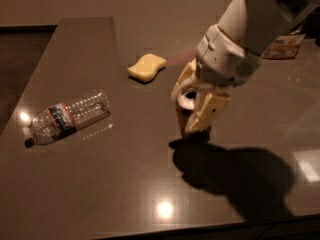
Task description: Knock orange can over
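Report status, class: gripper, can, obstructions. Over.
Gripper closed on the can, mid-table. Can lifted off the table, not yet knocked over. Bottle lying to the left, sponge behind; both apart from can.

Bulky white arm [260,19] ending in yellowish-tan claw [188,115] above the table [100,184]

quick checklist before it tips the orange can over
1. Orange can standing upright, ready to tip: no, lifted in the hand
2. Hand at the can, mid-table: ok
3. Water bottle lying well clear of the can: ok
4. Yellow sponge apart from the can: ok
5. Bare table in front for the can to fall: ok
6. Firm contact on the can's side: ok
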Robot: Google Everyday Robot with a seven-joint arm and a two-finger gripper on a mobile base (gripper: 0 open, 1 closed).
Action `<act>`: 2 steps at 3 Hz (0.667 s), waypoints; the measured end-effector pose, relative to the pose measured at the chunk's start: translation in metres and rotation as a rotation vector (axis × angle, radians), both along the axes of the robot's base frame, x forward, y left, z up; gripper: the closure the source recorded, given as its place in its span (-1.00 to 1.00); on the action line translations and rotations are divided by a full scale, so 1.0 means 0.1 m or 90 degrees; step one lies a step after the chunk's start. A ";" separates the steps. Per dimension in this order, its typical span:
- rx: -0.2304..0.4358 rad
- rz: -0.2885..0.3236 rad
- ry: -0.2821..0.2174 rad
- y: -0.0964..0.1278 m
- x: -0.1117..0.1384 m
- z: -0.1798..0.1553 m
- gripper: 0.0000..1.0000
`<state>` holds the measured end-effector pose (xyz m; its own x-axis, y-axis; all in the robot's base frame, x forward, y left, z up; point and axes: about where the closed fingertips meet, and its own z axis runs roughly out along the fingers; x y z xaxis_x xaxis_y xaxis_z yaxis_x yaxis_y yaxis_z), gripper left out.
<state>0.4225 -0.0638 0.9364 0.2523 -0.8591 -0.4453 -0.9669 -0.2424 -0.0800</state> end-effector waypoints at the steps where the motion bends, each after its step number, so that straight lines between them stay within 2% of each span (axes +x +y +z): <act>1: -0.059 -0.016 -0.033 -0.24 0.50 0.09 1.00; 2: -0.129 -0.016 -0.078 -0.38 0.84 0.11 1.00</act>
